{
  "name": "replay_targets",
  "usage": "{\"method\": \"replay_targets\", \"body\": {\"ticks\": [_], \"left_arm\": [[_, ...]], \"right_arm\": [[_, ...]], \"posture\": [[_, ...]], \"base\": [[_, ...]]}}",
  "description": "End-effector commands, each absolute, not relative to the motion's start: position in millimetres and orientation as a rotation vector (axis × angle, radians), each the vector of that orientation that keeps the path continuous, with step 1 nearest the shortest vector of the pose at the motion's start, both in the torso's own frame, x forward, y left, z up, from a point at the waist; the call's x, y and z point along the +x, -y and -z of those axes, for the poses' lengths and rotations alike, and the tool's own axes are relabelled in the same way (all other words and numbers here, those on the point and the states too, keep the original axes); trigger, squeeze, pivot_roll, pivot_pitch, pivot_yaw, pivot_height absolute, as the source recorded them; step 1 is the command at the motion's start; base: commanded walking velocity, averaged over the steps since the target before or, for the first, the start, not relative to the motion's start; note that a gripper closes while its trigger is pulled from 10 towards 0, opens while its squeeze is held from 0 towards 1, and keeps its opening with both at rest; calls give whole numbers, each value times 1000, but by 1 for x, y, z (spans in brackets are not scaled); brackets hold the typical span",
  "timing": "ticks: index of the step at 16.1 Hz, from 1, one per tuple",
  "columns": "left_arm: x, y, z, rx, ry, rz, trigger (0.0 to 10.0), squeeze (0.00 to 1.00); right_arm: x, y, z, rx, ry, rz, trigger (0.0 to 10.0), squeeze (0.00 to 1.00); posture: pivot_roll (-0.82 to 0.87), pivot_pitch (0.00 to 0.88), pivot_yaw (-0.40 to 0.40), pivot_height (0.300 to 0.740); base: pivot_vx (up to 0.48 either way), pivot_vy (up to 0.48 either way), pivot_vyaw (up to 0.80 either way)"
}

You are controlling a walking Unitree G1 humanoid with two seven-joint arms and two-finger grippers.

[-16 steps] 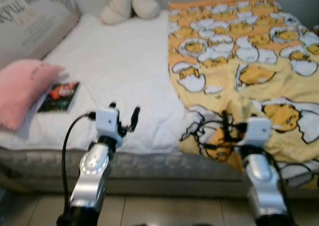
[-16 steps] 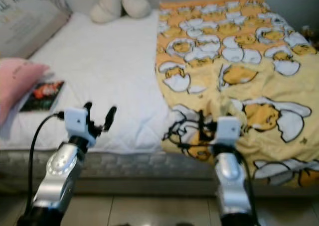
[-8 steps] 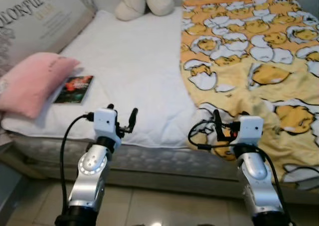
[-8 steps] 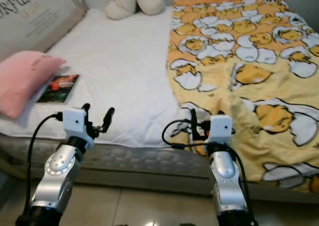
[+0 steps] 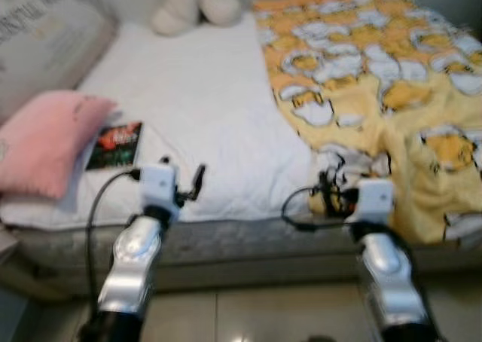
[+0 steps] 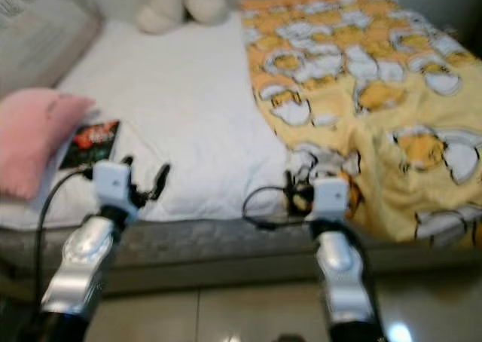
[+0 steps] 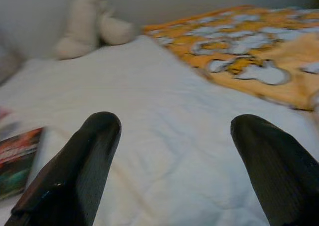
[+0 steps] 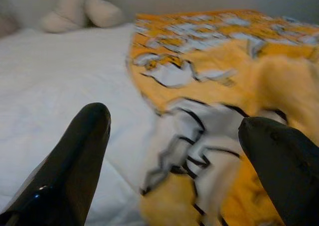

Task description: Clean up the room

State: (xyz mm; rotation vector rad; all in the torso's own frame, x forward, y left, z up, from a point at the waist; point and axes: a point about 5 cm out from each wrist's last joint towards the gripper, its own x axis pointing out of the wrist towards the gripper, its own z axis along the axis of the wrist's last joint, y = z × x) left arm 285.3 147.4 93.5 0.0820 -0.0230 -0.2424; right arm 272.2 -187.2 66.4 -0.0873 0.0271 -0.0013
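Two pincers, left pincer [image 5: 181, 182] and right pincer [image 8: 174, 136], hover with fingers spread at the bed [image 5: 203, 108] edge, yellow blanket [image 5: 376, 78] before the right

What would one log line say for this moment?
left gripper: open, over white sheet | right gripper: open, at yellow blanket edge | book beside pink pillow

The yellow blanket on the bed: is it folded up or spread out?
Spread out. The yellow blanket lies open across one side of the bed, rumpled near its front corner.
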Motion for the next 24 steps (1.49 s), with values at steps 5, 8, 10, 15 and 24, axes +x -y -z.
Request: {"method": "replay_targets", "body": {"ticks": [5,8,10,15,24], "left_arm": [[284,-154,-97,109,19,232,10000,0],[284,-153,-97,91,24,230,10000,0],[282,-154,-95,80,27,234,10000,0],[281,-151,-94,49,19,255,10000,0],[263,-168,-98,90,-15,229,10000,0]], "right_arm": [[273,181,-67,-83,-23,-9,10000,0],[275,184,-71,-75,-5,0,10000,0],[273,189,-74,-41,10,24,10000,0],[272,187,-71,-58,-5,2,10000,0],[293,172,-35,86,-215,39,10000,0]], "posture": [[-148,0,138,740],[-149,0,135,740],[-154,0,134,740],[-157,0,137,740],[-41,0,173,740]], "base": [[128,-141,0],[384,-282,0],[388,-279,0],[417,-154,-297],[148,0,0]]}}
